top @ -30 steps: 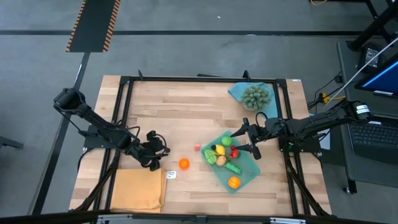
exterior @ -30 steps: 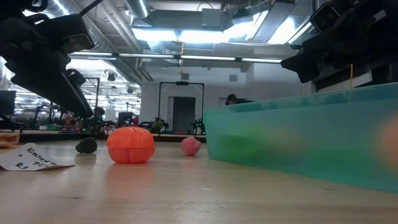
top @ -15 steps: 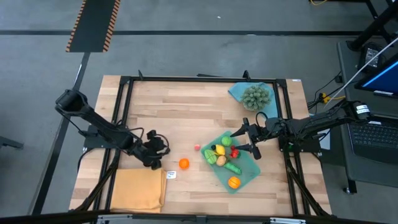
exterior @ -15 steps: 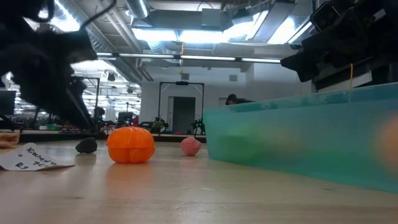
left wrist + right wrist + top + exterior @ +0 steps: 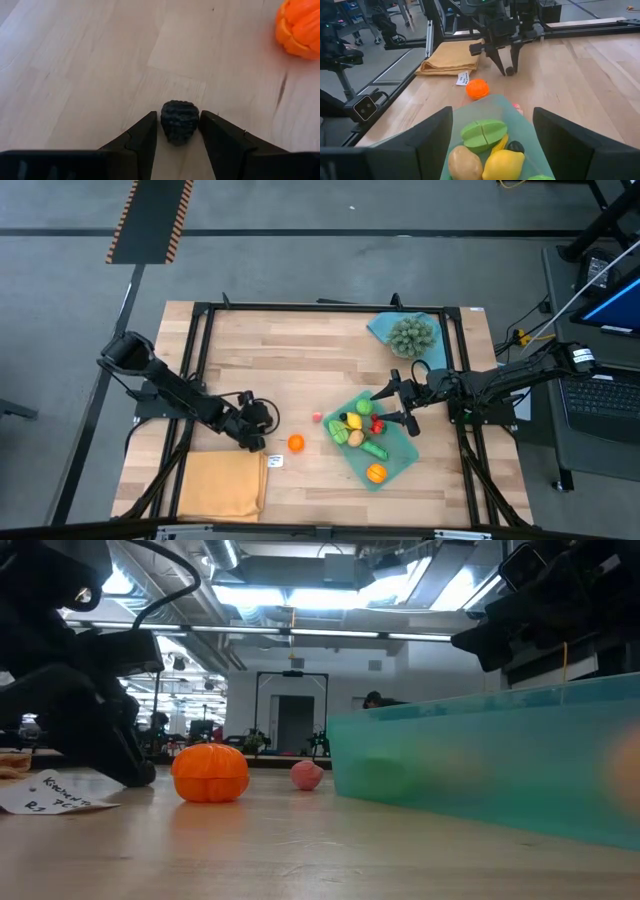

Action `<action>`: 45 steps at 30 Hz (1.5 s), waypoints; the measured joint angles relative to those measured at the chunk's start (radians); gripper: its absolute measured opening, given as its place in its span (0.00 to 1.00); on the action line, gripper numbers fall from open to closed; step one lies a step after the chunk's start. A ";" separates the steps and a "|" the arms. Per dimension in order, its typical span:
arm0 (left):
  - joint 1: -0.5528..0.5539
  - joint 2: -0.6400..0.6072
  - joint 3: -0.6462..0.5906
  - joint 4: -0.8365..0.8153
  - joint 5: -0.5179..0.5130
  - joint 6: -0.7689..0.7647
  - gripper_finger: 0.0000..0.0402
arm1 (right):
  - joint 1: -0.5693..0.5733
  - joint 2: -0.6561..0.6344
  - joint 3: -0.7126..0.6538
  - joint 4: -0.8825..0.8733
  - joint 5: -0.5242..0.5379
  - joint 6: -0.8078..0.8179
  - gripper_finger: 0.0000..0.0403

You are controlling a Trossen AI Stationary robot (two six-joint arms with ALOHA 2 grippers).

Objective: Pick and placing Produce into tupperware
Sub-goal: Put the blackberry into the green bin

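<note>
Left gripper (image 5: 178,131) lowered to surface (image 5: 300,370), jaws narrow, flanking dark piece (image 5: 179,120); contact unclear, not lifted. Right gripper (image 5: 398,408) held over tupperware (image 5: 398,448), jaws wide, empty. Orange piece (image 5: 296,443), pink piece (image 5: 316,417) left outside. Risk: small rounded piece squeezed off-centre, squirted out, rolled away.

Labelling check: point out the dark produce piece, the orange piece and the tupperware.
dark produce piece (image 5: 179,120), left wrist view, middle of its knobbly top.
orange piece (image 5: 210,773), low view, centre of its front.
tupperware (image 5: 398,463), high view, bare floor near its front rim.
</note>
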 joint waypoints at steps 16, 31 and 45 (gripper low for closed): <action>0.000 0.002 0.000 0.002 0.006 0.010 0.31 | 0.000 0.000 0.000 0.000 0.000 0.000 0.69; 0.000 0.003 -0.001 0.010 0.007 0.011 0.23 | 0.000 0.000 0.000 0.000 0.000 0.001 0.69; 0.012 -0.102 -0.005 0.047 -0.010 0.127 0.19 | 0.000 0.000 0.000 -0.001 0.000 0.001 0.69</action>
